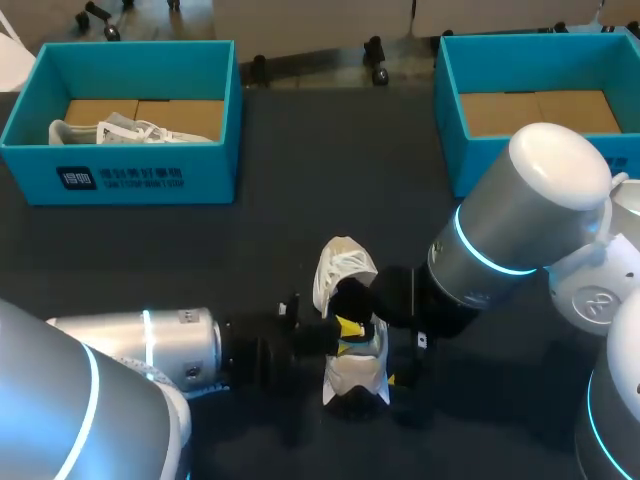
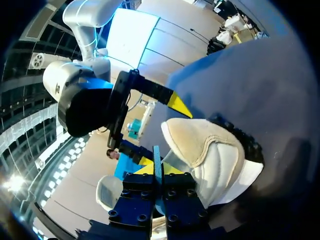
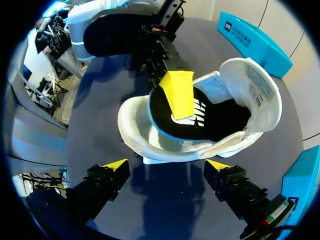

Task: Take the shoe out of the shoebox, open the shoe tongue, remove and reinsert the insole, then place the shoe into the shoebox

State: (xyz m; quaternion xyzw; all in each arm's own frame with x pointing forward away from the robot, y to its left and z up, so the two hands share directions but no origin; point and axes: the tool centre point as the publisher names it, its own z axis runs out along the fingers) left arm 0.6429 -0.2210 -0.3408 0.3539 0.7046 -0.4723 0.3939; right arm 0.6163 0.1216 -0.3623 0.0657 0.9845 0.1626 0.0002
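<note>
Left tool [image 2: 156, 169] pinches the thin, likely floppy insole [image 3: 207, 125] inside the soft shoe [image 3: 165, 147]. Right tool [image 3: 166, 167], spread beside the shoe, could brace its firmer heel.

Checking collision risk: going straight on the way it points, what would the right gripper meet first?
The right gripper would likely meet the near rim of the white shoe, ahead of its open fingers; beyond lies the black insole held by the left gripper. Depth is unclear.

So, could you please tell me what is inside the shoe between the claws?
A black insole, its heel edge pinched by the left claw, one fingertip on top. The toe end is hidden.
</note>
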